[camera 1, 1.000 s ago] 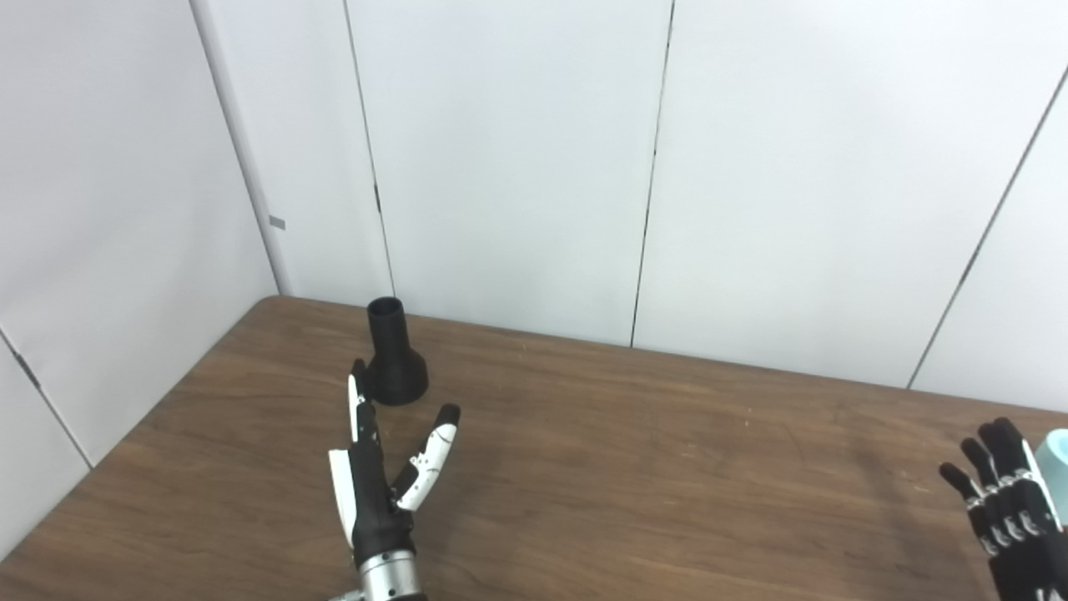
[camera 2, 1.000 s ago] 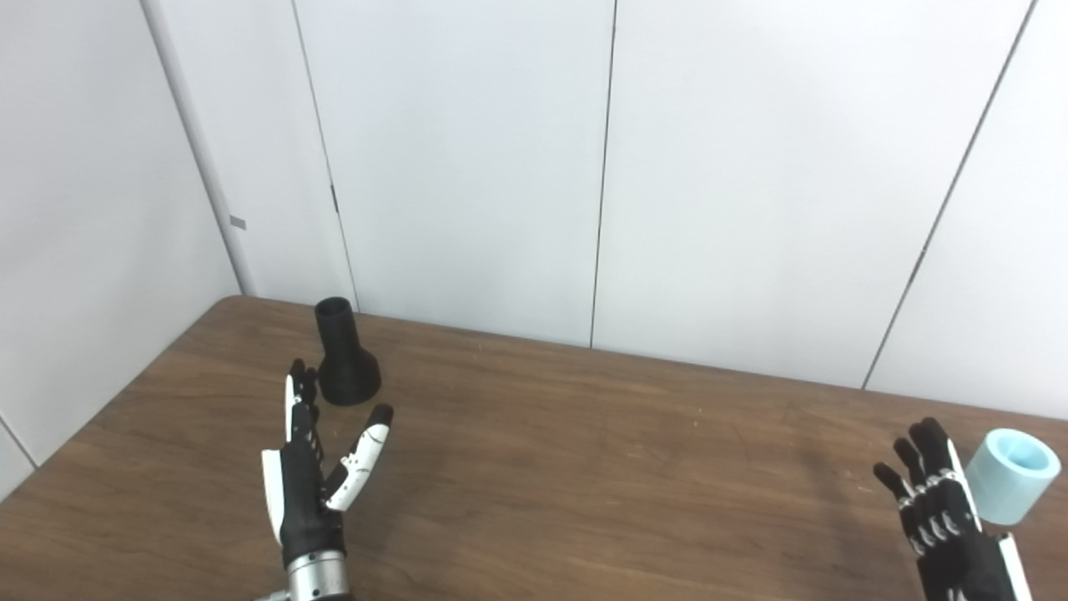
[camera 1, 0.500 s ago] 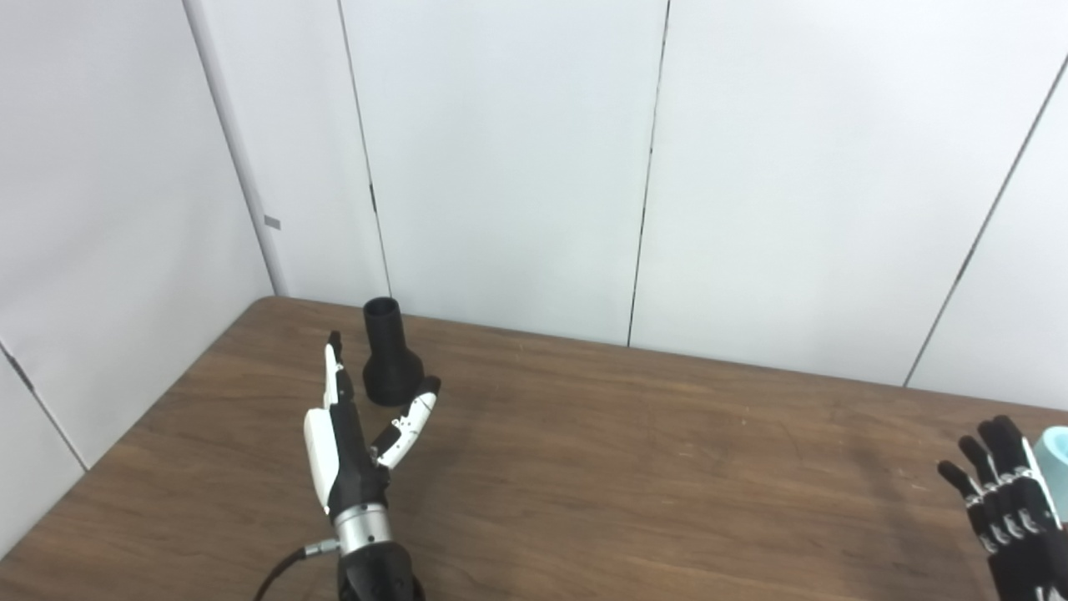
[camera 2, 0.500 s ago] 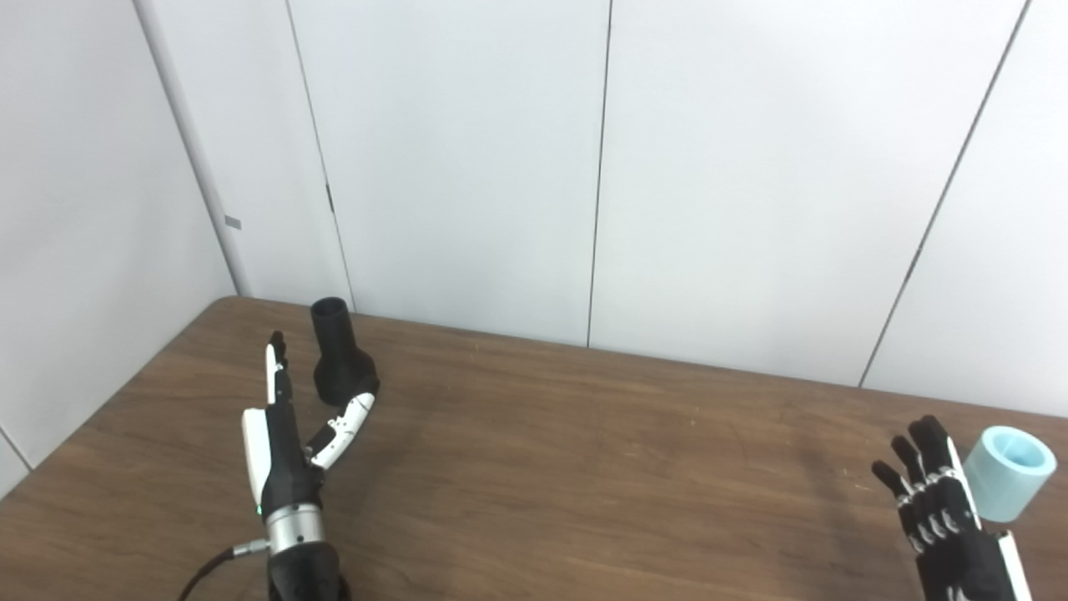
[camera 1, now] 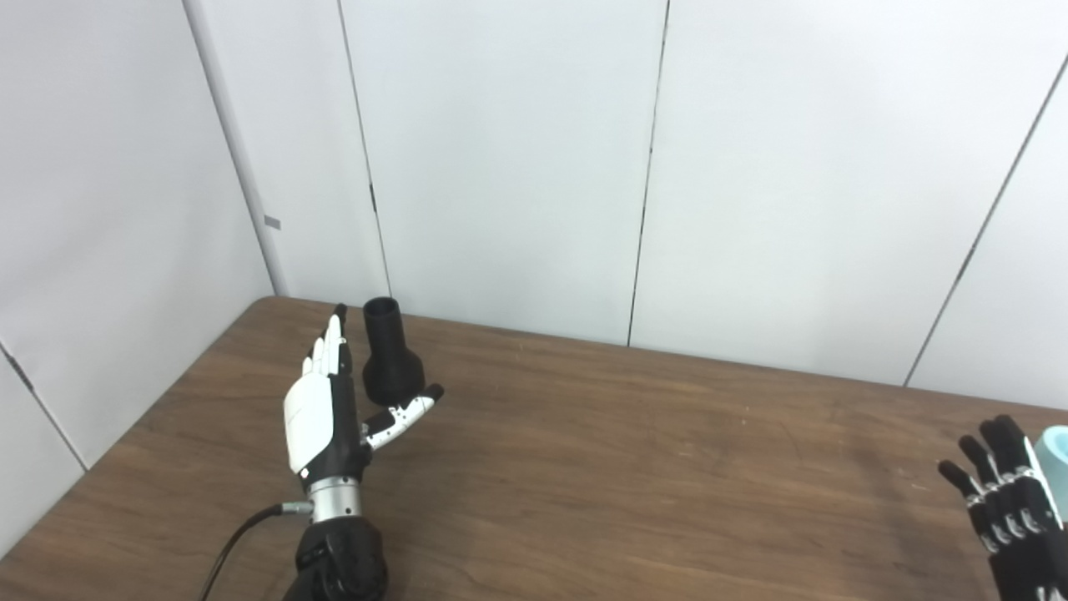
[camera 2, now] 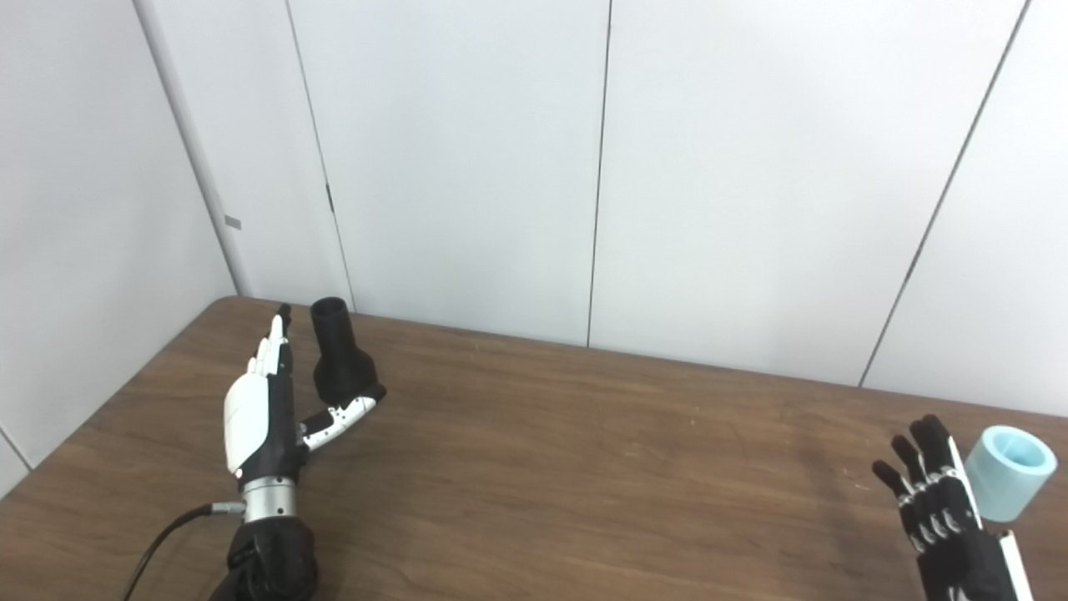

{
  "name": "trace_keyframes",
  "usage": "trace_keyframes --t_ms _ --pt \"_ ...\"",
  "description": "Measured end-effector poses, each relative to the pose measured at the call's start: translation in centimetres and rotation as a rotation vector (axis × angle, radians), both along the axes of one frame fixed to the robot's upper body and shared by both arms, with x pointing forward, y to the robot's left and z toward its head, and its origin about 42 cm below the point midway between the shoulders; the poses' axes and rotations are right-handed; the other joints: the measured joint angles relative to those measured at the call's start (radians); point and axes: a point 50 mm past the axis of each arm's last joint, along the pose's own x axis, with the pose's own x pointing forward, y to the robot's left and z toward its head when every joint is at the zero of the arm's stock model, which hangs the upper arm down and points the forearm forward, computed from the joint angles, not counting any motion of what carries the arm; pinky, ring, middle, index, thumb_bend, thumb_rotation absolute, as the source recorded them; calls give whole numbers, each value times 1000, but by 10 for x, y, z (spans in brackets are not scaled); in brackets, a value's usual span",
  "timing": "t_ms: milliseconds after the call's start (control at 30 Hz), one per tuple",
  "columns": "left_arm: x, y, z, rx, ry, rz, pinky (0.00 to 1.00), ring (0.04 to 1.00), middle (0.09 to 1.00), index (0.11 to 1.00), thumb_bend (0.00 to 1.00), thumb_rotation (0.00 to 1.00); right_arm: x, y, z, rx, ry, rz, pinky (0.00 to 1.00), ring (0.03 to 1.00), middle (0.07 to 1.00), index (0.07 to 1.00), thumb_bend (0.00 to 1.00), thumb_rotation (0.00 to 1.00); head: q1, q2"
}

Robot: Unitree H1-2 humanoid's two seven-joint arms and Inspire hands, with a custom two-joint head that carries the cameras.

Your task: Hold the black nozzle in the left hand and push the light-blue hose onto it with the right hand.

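Note:
The black nozzle stands upright on its flared base near the table's far left corner, narrow mouth up. My left hand is open right beside it, fingers straight up along its left side and thumb stretched in front of its near side. The light-blue hose, a short tube piece, lies at the far right of the table. My right hand is open just left of the hose, fingers spread, holding nothing. In the left eye view only a sliver of the hose shows at the frame edge.
The brown wooden table is backed by white wall panels close behind the nozzle. A black cable trails from my left wrist toward the table's front edge.
My left hand has moved forward to the nozzle and turned, fingers now alongside it and thumb in front of its base. The right hand and hose have stayed put.

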Motion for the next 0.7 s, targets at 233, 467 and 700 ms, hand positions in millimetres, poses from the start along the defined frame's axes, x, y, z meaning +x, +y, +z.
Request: trace_keyframes --t_ms 233,467,700 --pt "0 12 1 17 23 9 1000 978 952 972 777 427 -2 -1 0 -4 6 -3 900 981 1000 1000 862 1000 0 3" --pt "2 14 -1 -20 38 1 1000 981 952 973 780 440 -2 -1 0 -5 7 -4 902 982 1000 1000 858 1000 -2 8" --pt "10 25 -2 -79 52 18 1000 975 952 971 774 439 -5 -3 1 -9 14 -5 902 982 1000 1000 856 1000 -2 9"
